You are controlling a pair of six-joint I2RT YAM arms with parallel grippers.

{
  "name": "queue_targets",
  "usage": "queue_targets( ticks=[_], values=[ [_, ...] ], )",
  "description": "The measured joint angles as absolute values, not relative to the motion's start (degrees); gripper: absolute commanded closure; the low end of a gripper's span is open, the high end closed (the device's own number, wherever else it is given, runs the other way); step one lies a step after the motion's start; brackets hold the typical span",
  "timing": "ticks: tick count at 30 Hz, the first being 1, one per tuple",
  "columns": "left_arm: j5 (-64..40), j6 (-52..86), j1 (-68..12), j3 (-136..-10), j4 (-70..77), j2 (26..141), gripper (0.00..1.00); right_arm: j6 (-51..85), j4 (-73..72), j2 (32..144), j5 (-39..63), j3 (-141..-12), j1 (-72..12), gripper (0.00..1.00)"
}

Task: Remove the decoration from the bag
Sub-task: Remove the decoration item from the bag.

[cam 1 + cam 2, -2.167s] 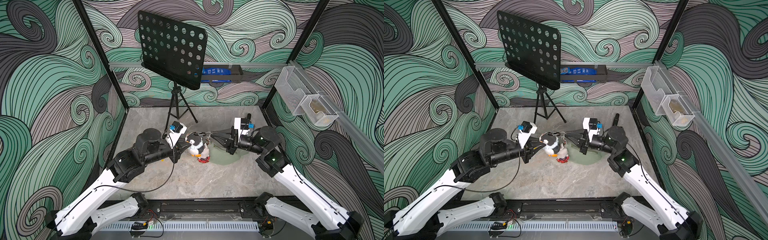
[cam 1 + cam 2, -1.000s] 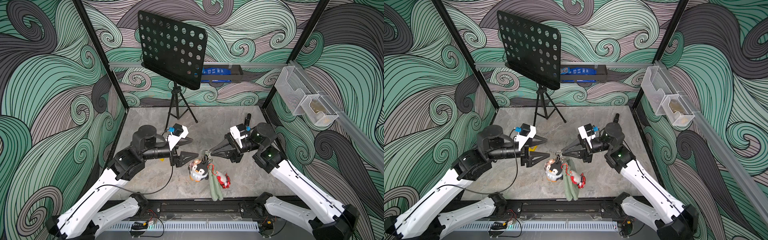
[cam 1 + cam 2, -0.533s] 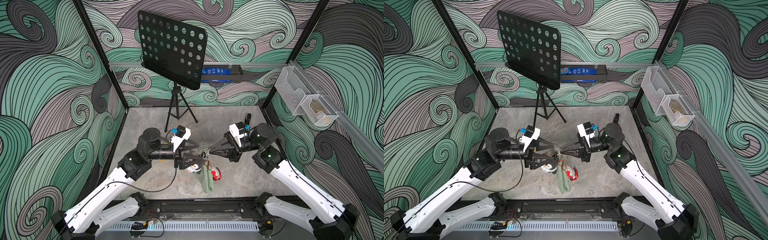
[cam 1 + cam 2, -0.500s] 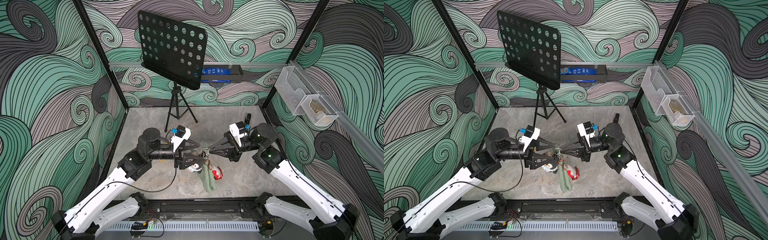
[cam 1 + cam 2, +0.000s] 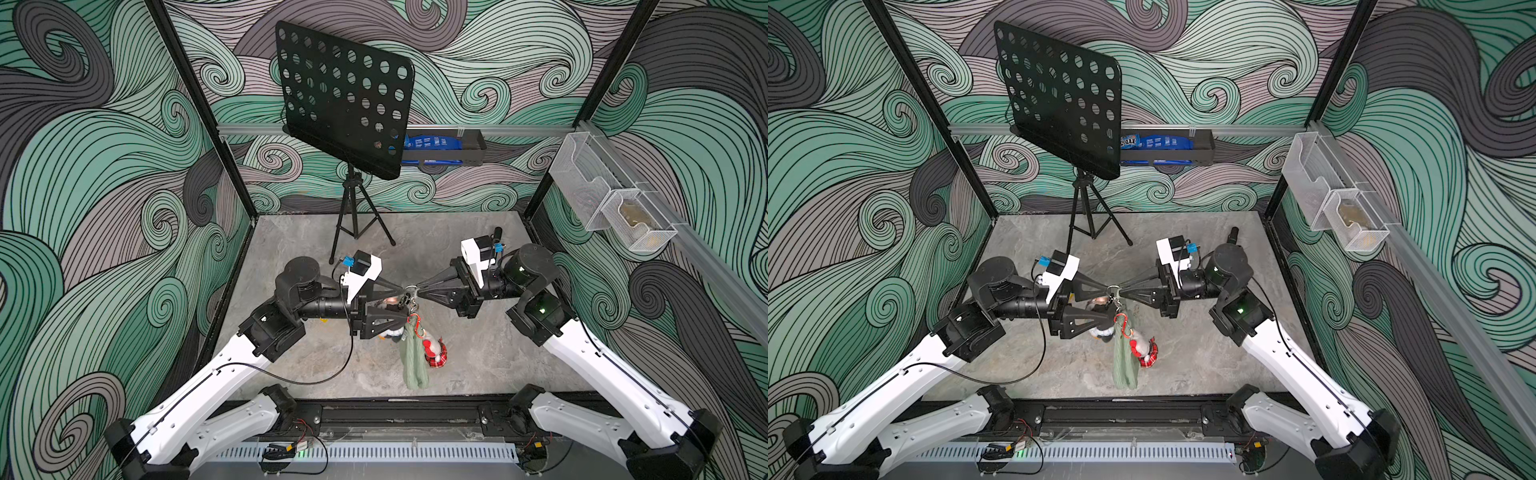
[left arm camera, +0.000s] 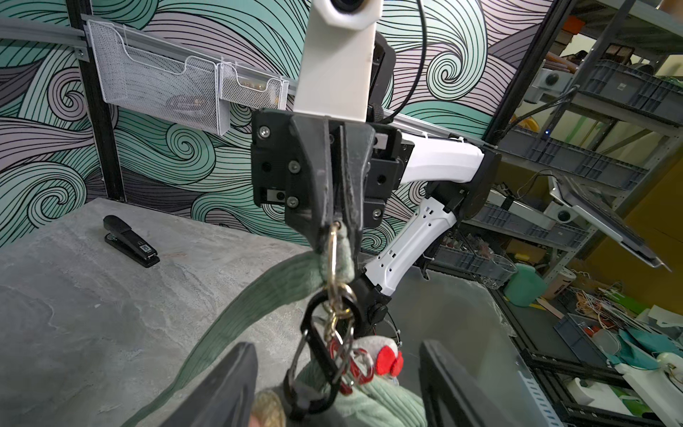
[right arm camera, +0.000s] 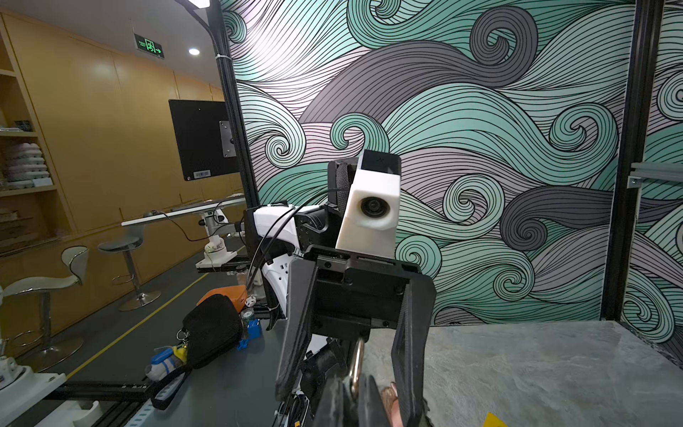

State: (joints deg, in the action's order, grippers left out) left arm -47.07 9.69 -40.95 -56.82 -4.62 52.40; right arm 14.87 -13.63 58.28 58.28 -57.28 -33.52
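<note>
The bag hangs from right jaws pinching its ring; left jaws spread astride its top

**Legible marks: few**

Green exit sign w/ running figure and right-pointing arrow, up by the room ceiling. Barcode sticker on the monitor's back, digits too small to read. Blue packet in black wall tray: white logo, possibly "m&m's".

Limp sage-green bag hanging in mid-air, red-plaid plush decoration clipped on.
</note>
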Motion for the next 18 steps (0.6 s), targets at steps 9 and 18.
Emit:
queue_targets(
  ticks=[9,18],
  values=[
    [-47.1,9.7,-41.0,-56.8,-4.0,52.4,0.35,15.7,-13.6,58.5,58.3,-57.3,-33.5,1.00],
    [-47.2,9.8,-41.1,-56.4,-2.8,53.3,0.35,16.4,-14.0,58.5,58.3,-57.3,-33.5,1.00]
  ],
)
